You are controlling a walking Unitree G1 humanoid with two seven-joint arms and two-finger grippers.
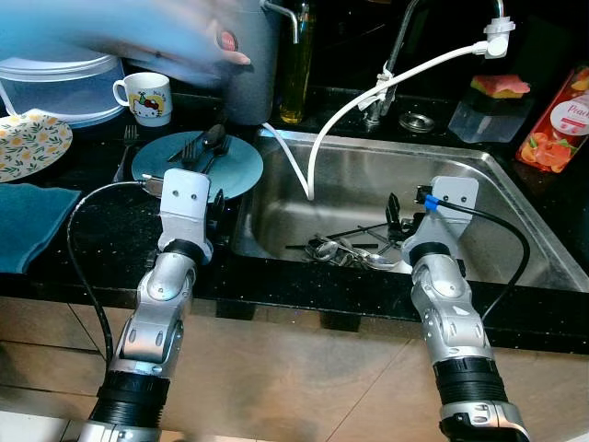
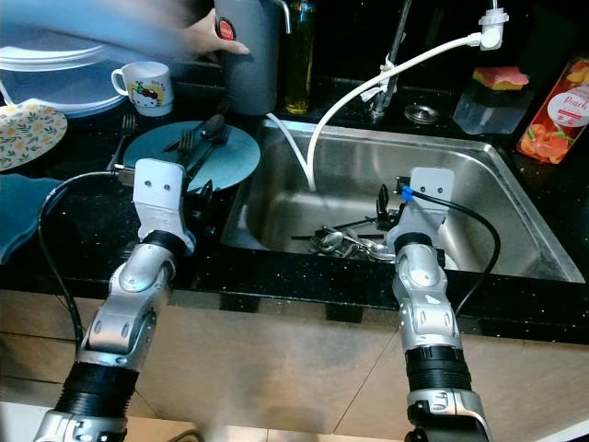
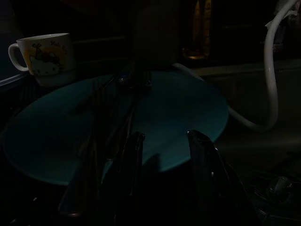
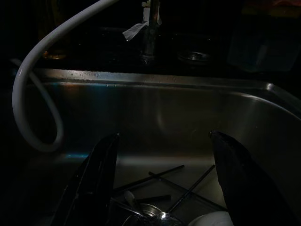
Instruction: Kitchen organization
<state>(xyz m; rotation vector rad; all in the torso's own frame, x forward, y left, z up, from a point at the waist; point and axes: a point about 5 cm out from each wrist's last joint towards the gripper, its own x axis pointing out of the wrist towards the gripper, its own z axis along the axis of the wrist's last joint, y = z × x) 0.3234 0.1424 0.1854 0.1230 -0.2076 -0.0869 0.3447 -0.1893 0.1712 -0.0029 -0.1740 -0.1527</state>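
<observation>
Steel cutlery [image 1: 354, 252] in sink | just below right gripper [image 4: 162, 181], fingers apart | left gripper [image 3: 164, 160] parted beside teal plate [image 3: 178, 113]

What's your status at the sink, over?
Left gripper open, at the teal plate holding cutlery. Right gripper open over cutlery pile in the sink. White hose dangles in; a person's hand on grey canister.

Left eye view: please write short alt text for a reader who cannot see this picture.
Two silver robot arms reach over a black counter: the left gripper is open at a teal plate holding dark cutlery, and the right gripper is open over spoons in a steel sink. A person's blurred hand holds a grey container behind.
</observation>
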